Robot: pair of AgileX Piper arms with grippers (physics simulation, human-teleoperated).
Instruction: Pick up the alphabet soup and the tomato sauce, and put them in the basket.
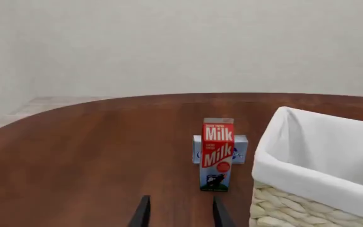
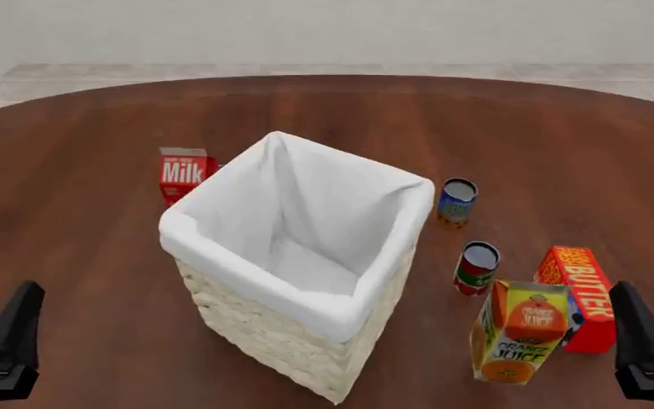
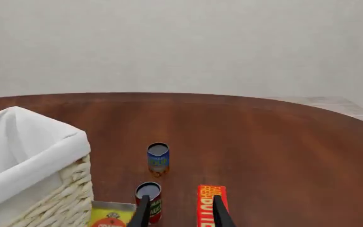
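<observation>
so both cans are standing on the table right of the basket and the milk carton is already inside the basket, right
Not quite. The milk carton is not inside the basket; it stands on the table to its left, as the front view shows. The alphabet soup and tomato sauce do stand upright on the table right of the basket.

Round dark wooden table point(image 2: 100, 128), plain pale wall point(image 2: 327, 30), light tiled floor point(image 2: 31, 81)

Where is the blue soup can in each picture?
Front view: the alphabet soup stands on the table just right of the basket, beyond the tomato sauce.
Right wrist view: the can shows beyond the tomato sauce, near the basket.
Left wrist view: not in it.
Shared landmark: the basket, in all three.
</observation>
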